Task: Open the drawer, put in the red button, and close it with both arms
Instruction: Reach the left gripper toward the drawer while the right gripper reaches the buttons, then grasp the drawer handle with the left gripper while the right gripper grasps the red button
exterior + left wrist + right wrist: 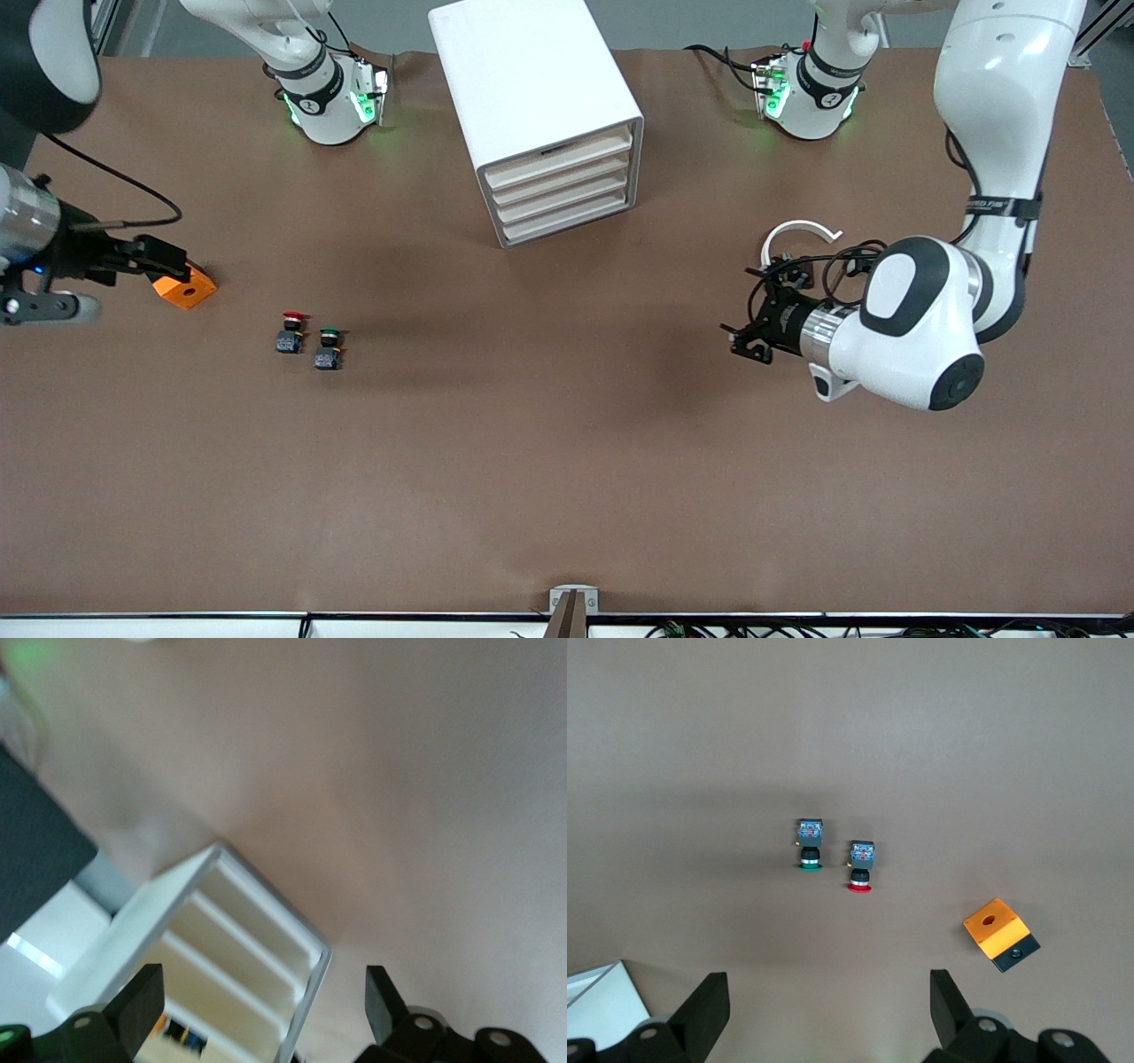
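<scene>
The red button (291, 331) lies on its side on the brown table toward the right arm's end, and shows in the right wrist view as the red button (860, 866). The white drawer cabinet (540, 115) stands mid-table near the bases, its drawers (560, 162) all shut. My right gripper (173, 260) hangs open and empty over the table beside the buttons; its fingers (707, 1010) frame bare table. My left gripper (741, 341) hovers open and empty toward the left arm's end, pointing at the cabinet (221, 948), with its fingers (381, 1001) spread wide.
A green-capped button (329, 346) lies right beside the red one, slightly nearer the front camera, and shows again as the green button (810, 845). An orange block (184, 288) with a black base sits under the right gripper, seen also as the orange block (999, 933).
</scene>
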Motion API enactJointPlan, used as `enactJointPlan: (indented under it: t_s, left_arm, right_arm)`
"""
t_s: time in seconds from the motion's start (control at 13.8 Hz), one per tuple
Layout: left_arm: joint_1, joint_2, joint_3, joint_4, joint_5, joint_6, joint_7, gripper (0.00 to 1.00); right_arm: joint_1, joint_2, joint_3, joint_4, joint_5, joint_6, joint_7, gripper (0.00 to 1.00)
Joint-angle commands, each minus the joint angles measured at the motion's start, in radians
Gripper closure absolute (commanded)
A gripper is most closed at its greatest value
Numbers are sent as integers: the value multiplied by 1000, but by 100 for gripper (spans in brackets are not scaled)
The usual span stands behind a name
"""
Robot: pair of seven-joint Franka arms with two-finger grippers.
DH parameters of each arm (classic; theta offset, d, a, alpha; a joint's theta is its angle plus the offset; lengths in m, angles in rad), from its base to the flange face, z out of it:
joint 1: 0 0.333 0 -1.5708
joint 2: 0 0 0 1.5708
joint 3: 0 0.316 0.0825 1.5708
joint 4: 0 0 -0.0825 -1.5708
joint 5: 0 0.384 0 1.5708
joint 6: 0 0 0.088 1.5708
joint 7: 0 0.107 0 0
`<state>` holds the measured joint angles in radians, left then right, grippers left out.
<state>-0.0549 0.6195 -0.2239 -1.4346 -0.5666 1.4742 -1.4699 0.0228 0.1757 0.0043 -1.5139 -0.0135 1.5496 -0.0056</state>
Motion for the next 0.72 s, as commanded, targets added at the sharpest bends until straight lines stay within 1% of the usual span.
enactJointPlan:
  t_s: [0.0, 0.14, 0.36, 0.51, 0.65]
  left_arm:
    - [-13, 74, 3, 26, -136, -98, -52, 0]
    - [-48, 100, 3, 20, -144, -132, -175, 0]
    - [-147, 141, 3, 20, -151, -132, -274, 0]
    - [-184, 178, 3, 20, -183, -132, -334, 0]
    - [-220, 212, 5, 23, -226, -124, -449, 0]
  right_arm:
    - [-1, 10, -4, -116, -28, 155, -2, 0]
    - [-12, 11, -7, -210, -31, 266, 6, 0]
    - [-30, 14, -9, -316, -34, 390, 16, 0]
    - [-40, 16, -9, -418, -60, 524, 18, 0]
    - [-56, 25, -9, -498, -65, 608, 48, 0]
